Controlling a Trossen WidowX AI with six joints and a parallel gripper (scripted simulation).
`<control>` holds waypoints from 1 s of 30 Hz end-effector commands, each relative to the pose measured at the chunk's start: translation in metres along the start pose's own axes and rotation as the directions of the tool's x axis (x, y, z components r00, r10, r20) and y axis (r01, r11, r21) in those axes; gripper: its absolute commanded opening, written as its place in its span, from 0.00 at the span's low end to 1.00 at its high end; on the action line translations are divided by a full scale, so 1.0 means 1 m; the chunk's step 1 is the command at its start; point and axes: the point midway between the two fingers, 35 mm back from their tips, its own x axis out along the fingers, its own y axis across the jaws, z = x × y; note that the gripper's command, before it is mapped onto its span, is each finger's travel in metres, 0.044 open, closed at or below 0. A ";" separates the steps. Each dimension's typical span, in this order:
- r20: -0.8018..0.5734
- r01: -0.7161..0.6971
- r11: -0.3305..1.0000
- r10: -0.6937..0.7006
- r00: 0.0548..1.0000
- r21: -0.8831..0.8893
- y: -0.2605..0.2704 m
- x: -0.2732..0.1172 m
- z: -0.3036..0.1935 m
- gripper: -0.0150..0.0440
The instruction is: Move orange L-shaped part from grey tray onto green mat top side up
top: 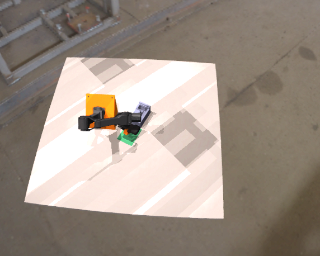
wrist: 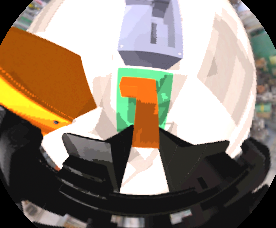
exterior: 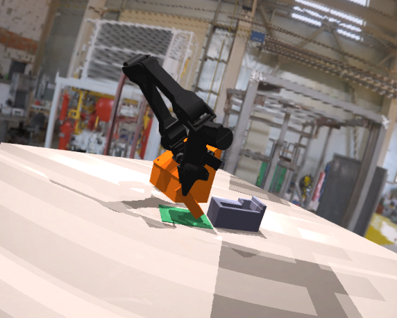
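Observation:
The orange L-shaped part (top: 126,131) (exterior: 194,207) (wrist: 147,107) is out of the tray and hangs tilted over the green mat (top: 128,140) (exterior: 165,215) (wrist: 123,111). My gripper (exterior: 185,192) (wrist: 145,128) is shut on the plain end of its bar. In the wrist view the L-shaped end points away from the fingers, towards the tray. In the exterior view the part slopes down to its far end, low near the mat's tray-side edge; whether it touches is unclear. The grey tray (top: 147,113) (exterior: 234,222) (wrist: 148,59) stands beside the mat, its visible pocket empty.
The orange base block (top: 101,100) (exterior: 164,180) (wrist: 46,70) of the arm stands close to the mat and tray, on the left in the wrist view. The arm's links pass over part of the tray in the top view. Shadows cross the pale table top (top: 81,193).

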 end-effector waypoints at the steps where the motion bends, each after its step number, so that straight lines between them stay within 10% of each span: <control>1: 0.000 0.000 1.000 0.000 1.000 0.000 0.000 0.000 0.000 0.57; 9: 0.010 -0.004 1.000 0.004 1.000 -0.004 -0.003 -0.039 0.005 0.92; 30: 0.000 0.009 1.000 -0.009 1.000 -0.018 -0.001 -0.085 0.003 0.93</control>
